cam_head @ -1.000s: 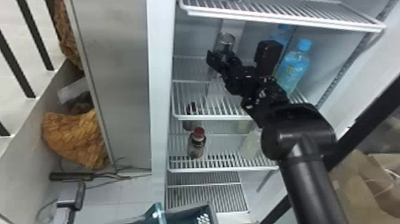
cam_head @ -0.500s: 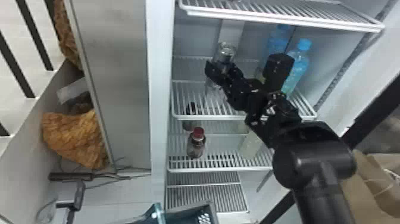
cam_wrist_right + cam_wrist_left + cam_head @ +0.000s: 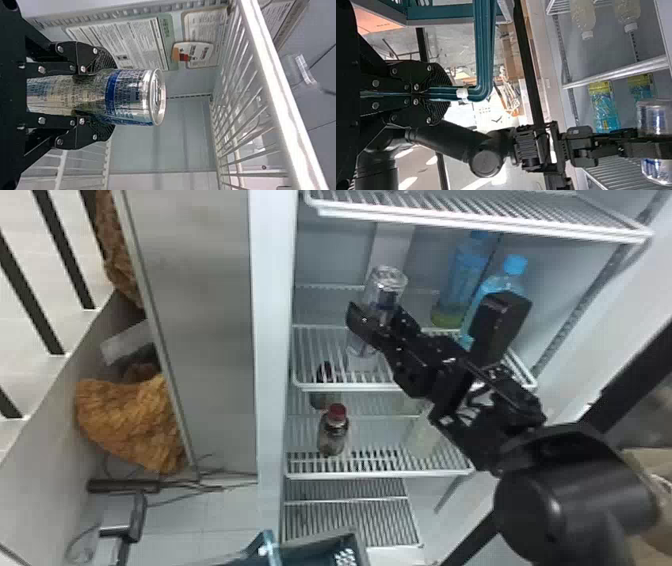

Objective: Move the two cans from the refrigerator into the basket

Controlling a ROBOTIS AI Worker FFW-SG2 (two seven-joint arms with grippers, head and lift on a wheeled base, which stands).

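Can [image 3: 386,284] in right claw [image 3: 381,319] — blue-capped bottles [image 3: 464,272] near, shelf [image 3: 480,227] above.

From my remote station, I see a silver can [image 3: 134,95] with a vivid blue band and fine dark print — crisp against the pale blue-grey fridge wall [image 3: 170,150]. The basket [image 3: 443,12] is deep teal. A white shelf [image 3: 475,226] has thin parallel stripes. I make out a red cap [image 3: 336,411], a sky-blue cap [image 3: 515,265], mottled orange-brown fabric [image 3: 130,420] and my matte-black right arm [image 3: 530,500].
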